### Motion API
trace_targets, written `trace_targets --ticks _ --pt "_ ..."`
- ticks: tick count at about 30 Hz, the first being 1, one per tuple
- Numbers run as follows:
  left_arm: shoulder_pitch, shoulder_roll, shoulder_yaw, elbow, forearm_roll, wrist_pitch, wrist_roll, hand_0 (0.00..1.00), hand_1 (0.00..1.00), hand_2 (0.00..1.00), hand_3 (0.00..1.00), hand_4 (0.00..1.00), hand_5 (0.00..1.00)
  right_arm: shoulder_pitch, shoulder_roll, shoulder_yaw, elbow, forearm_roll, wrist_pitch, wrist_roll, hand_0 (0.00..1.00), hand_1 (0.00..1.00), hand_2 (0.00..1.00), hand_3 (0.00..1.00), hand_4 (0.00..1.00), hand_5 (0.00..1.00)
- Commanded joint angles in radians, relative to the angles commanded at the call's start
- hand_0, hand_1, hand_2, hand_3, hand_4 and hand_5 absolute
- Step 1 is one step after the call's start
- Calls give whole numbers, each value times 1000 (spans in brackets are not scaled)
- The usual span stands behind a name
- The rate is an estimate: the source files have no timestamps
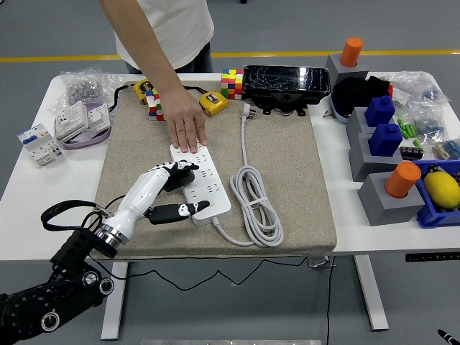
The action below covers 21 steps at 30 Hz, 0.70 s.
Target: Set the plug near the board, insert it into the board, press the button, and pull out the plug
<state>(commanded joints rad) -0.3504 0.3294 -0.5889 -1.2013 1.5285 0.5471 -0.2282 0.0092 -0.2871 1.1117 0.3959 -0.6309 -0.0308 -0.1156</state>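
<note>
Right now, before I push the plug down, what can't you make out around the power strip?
- Plug prongs: head view, hidden beneath the plug body and the left hand.
- Power strip far end: covered by the person's hand.
- Strip button state: too small to tell.
- Right hand: outside the frame.

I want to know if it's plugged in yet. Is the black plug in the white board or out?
Cannot tell. The left robot hand holds the black plug against the white board, hiding its prongs.
</note>
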Motion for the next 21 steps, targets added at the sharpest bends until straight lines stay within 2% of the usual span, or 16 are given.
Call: trace_targets --ticks 10,21 --pt "-24 -9 7 -14 12 -20 35 798 848 821 780 945 653 2 0 0 0 2 -1 1 571 663 677 603 974 490" --pt "-54 -32 35 1 1 -50 65 794 840 815 776 942 652 3 1 -3 -1 3 0 1 570 663 677 603 974 491"
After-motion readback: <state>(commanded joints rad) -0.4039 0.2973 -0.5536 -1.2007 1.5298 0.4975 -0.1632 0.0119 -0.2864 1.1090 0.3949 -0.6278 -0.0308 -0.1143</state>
